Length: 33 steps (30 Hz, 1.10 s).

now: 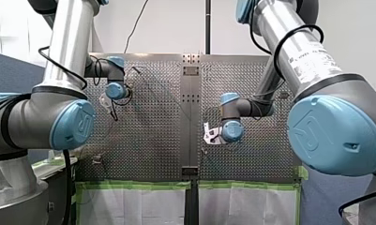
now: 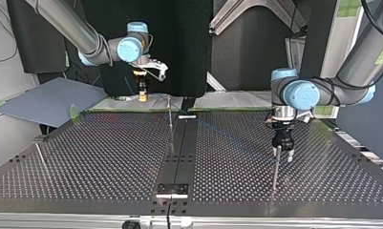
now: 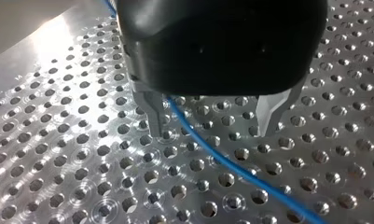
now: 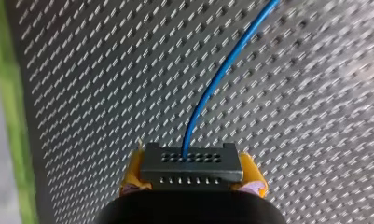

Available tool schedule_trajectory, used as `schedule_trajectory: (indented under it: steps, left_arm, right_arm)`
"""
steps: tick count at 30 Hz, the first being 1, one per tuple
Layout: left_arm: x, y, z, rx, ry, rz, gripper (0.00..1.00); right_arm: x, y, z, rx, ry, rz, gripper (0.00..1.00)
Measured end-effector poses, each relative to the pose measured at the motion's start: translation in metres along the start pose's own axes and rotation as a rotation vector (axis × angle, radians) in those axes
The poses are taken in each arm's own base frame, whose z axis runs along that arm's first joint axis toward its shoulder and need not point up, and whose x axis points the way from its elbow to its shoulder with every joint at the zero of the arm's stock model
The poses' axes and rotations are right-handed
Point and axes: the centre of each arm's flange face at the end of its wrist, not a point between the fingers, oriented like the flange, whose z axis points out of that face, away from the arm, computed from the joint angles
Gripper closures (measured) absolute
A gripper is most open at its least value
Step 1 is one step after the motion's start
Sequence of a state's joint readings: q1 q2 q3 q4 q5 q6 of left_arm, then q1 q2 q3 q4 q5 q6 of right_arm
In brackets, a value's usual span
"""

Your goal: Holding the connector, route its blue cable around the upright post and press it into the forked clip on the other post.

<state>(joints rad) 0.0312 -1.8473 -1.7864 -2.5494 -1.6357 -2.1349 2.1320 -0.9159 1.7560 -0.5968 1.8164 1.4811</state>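
In the right wrist view my right gripper (image 4: 192, 179) is shut, its yellow pads (image 4: 134, 172) pressed on a black connector (image 4: 191, 164). A blue cable (image 4: 222, 74) leaves the connector and runs ahead over the perforated table. In the top view this gripper (image 2: 142, 94) hangs above the table's far edge, left of a thin post (image 2: 170, 121). My left gripper (image 3: 212, 128) is open, its metal fingers (image 3: 153, 114) just above the plate. The blue cable (image 3: 231, 168) runs beneath and between them. In the top view it (image 2: 282, 149) stands at the top of an upright post (image 2: 275, 169).
A short post (image 2: 40, 155) stands near the table's edge at the top view's left. A dark centre strip (image 2: 179, 152) splits the perforated table (image 2: 108, 157). A grey board (image 2: 46, 102) lies beyond the far left corner. Green tape (image 1: 134, 185) lines the table's edge in the front view.
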Motion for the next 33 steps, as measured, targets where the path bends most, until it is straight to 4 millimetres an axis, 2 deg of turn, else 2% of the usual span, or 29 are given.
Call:
schedule_trajectory:
  steps: [5, 11, 19, 33]
  left_arm:
    - [0.001, -0.001, 0.0, 0.0, 0.002, 0.005, 0.0]
    - [0.001, -0.001, 0.0, 0.0, 0.002, 0.008, 0.0]
    - [0.001, -0.001, -0.001, -0.002, 0.004, 0.015, 0.0]
    - [0.001, -0.001, -0.001, -0.003, 0.005, 0.02, 0.0]
  right_arm:
    - [-0.016, 0.017, -0.005, -0.057, -0.036, -0.018, 1.0]
    - [-0.032, 0.027, -0.013, -0.084, -0.049, -0.019, 1.0]
    - [-0.046, 0.031, -0.013, -0.094, -0.057, -0.017, 1.0]
    - [-0.103, 0.035, -0.002, -0.118, -0.094, 0.018, 1.0]
